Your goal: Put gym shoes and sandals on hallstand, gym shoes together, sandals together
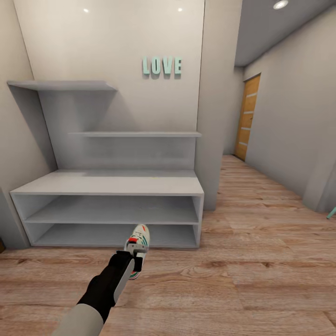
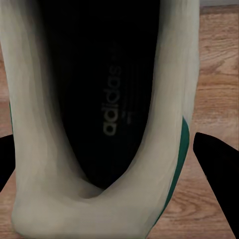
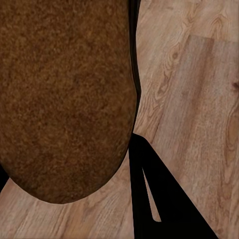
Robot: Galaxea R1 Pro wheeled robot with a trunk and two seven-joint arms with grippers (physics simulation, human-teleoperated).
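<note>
A white gym shoe (image 1: 140,239) with green stripes and a red tongue hangs just in front of the hallstand's (image 1: 107,185) lowest shelf, toe towards the shelf. My left gripper (image 1: 135,258) is shut on its heel. In the left wrist view the gym shoe's dark insole (image 2: 107,94) lies between the two black fingertips (image 2: 216,169). A brown sandal (image 3: 64,94) shows very close in the right wrist view, above the corridor floor (image 3: 194,99). My right gripper (image 3: 69,199) is shut on it, one dark finger (image 3: 152,191) beside its edge. The hallstand's top and both shelves are bare.
Two stepped wall shelves (image 1: 135,134) and teal LOVE letters (image 1: 162,66) are above the hallstand. A wall pillar (image 1: 212,140) flanks its right end. The corridor floor (image 1: 261,242) runs on to the right towards a wooden door (image 1: 247,116). A teal object (image 1: 332,213) pokes in at the right edge.
</note>
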